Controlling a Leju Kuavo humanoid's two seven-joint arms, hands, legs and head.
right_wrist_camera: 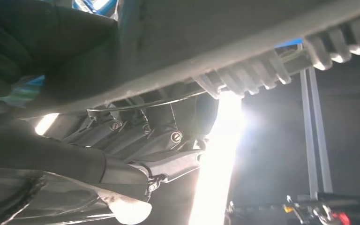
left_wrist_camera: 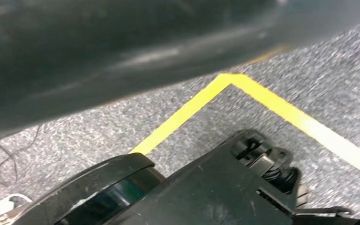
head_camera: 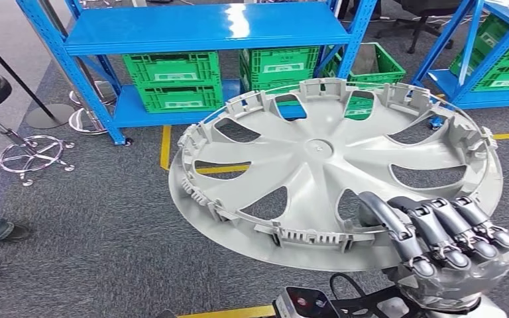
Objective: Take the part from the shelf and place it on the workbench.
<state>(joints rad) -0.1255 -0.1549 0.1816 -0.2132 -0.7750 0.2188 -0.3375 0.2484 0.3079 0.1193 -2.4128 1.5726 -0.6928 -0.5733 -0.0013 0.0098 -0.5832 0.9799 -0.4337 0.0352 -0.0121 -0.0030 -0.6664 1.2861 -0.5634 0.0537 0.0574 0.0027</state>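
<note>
1. Our right hand [head_camera: 447, 242] is gripping the near rim of the grey wheel cover [head_camera: 318, 165], fingers curled over it.
2. We are holding the cover tilted above the carpet [head_camera: 99, 225], before the blue shelf [head_camera: 205, 30].
3. We cannot tell our left hand's state.

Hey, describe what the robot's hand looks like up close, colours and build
The right hand has dark grey segmented fingers with rounded glossy tips, jointed with lighter silver metal links. A clear shiny cover wraps the palm area. In the right wrist view the fingers show small round screws at the joints.
</note>
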